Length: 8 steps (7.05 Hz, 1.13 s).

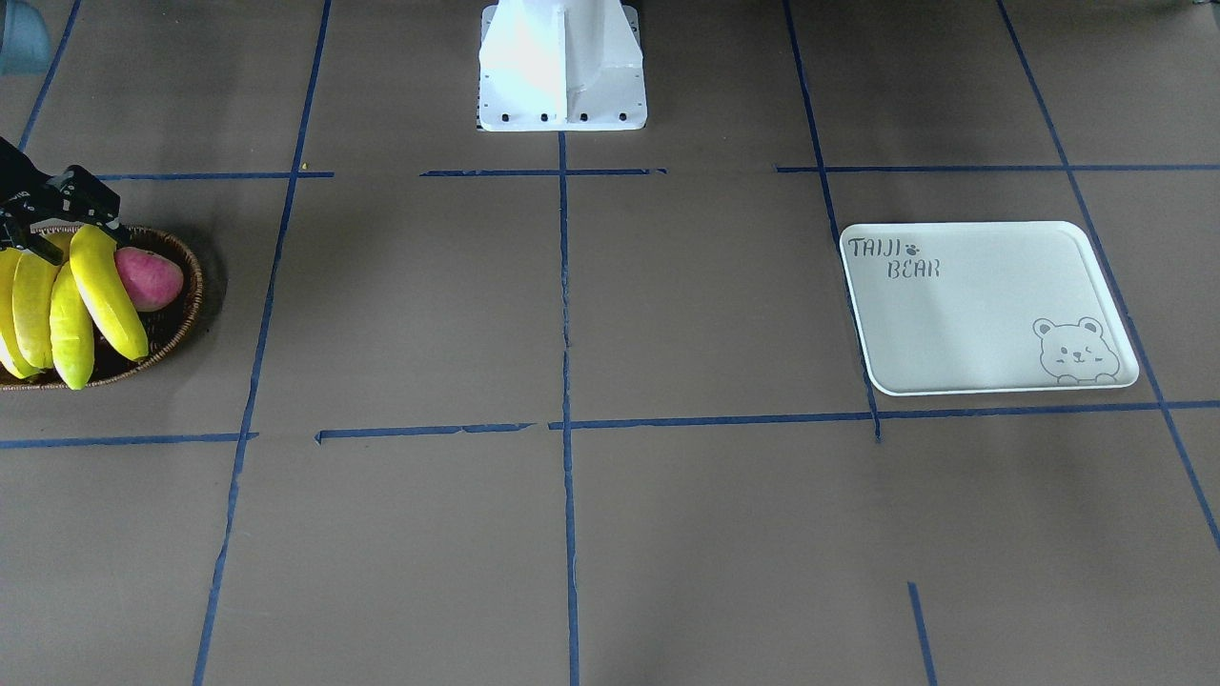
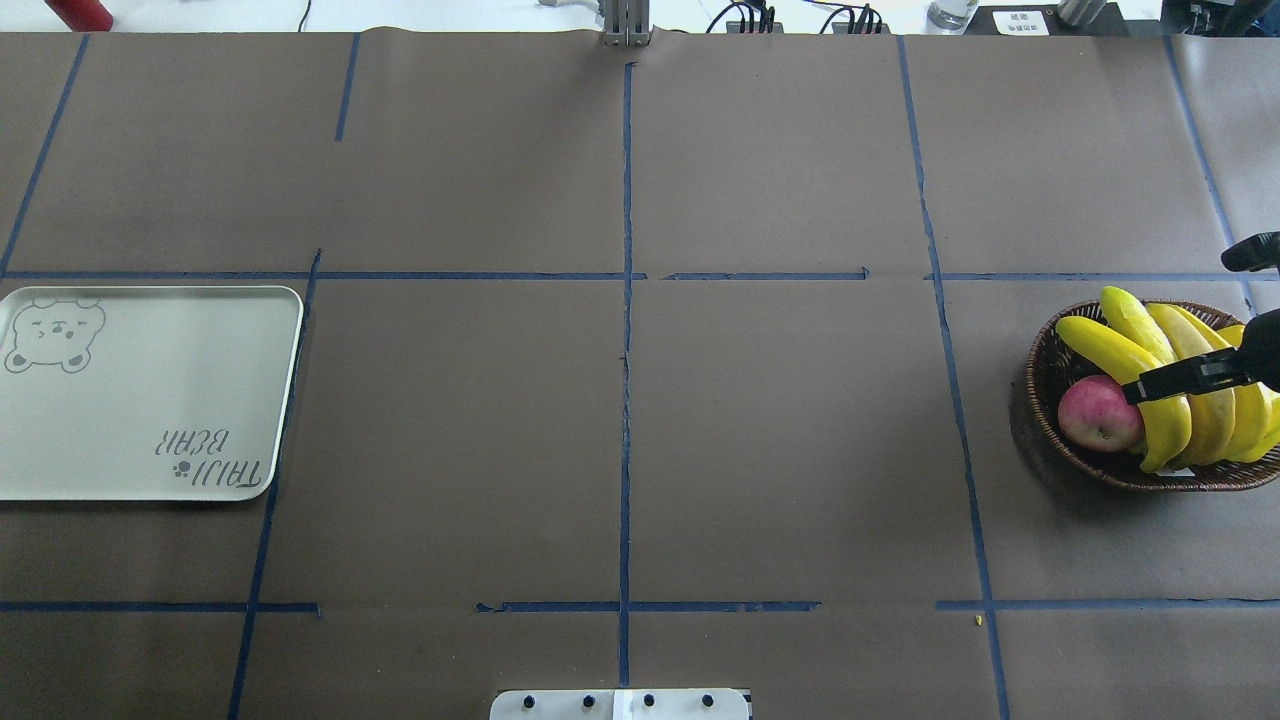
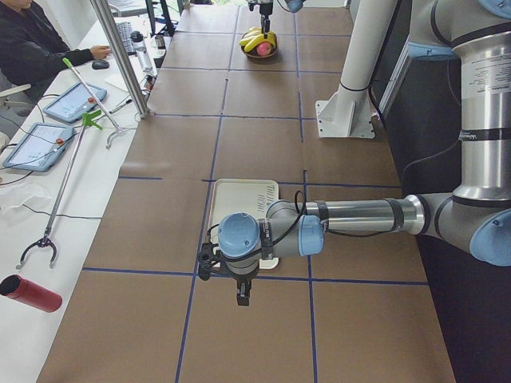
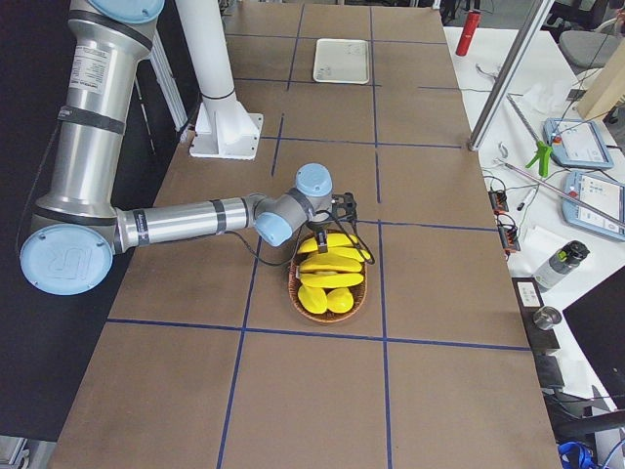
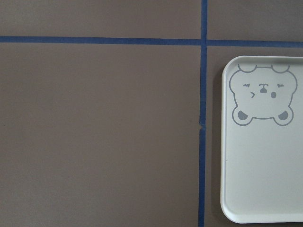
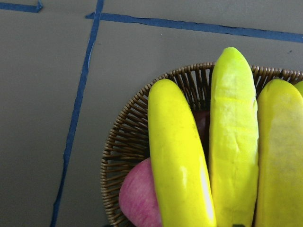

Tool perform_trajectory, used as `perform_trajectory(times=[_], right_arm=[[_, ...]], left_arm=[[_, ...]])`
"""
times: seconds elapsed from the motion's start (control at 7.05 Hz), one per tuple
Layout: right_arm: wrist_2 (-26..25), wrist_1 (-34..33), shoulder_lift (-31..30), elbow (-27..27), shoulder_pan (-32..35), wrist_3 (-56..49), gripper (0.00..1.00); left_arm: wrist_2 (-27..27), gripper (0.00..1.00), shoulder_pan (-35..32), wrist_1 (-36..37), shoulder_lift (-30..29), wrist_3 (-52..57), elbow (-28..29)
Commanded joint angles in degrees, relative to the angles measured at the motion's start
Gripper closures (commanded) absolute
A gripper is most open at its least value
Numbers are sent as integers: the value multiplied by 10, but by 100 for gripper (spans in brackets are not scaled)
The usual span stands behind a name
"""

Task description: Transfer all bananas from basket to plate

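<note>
Several yellow bananas (image 1: 105,286) lie side by side in the brown wicker basket (image 1: 181,314) at the table's right end; they also show in the overhead view (image 2: 1150,390) and the right wrist view (image 6: 180,165). My right gripper (image 1: 67,233) hangs just over the bananas' stem ends and looks open, with one finger (image 2: 1185,376) across a banana. The white "TAIJI BEAR" plate (image 2: 140,400) lies bare at the left end. My left gripper (image 3: 242,297) hovers past the plate's end; I cannot tell if it is open or shut.
A red-pink apple (image 2: 1098,413) lies in the basket beside the bananas. The white robot base (image 1: 562,67) stands at the middle of the robot's side. A side bench holds a red can (image 3: 28,293), tablets and a grabber tool; an operator (image 3: 32,40) sits there.
</note>
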Motion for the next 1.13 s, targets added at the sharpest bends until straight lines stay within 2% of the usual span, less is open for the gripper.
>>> perform_trajectory(times=[0.0, 0.14, 0.28, 0.57, 0.71, 0.85, 0.99], right_arm=[[-15, -2, -1, 0, -6, 0, 16], [-22, -3, -1, -2, -11, 0, 16], [-22, -3, -2, -2, -11, -1, 21], [-22, -2, -8, -2, -11, -1, 48], [-22, 0, -11, -1, -11, -1, 76], [-21, 3, -13, 3, -9, -4, 93], [-16, 4, -14, 18, -6, -4, 99]], left_arm=[[-1, 0, 0, 0, 0, 0, 2], [-1, 0, 0, 0, 0, 0, 2], [-1, 0, 0, 0, 0, 1, 1], [-2, 0, 0, 0, 0, 2, 0], [-2, 0, 0, 0, 0, 2, 0], [-2, 0, 0, 0, 0, 1, 0], [-2, 0, 0, 0, 0, 0, -1]])
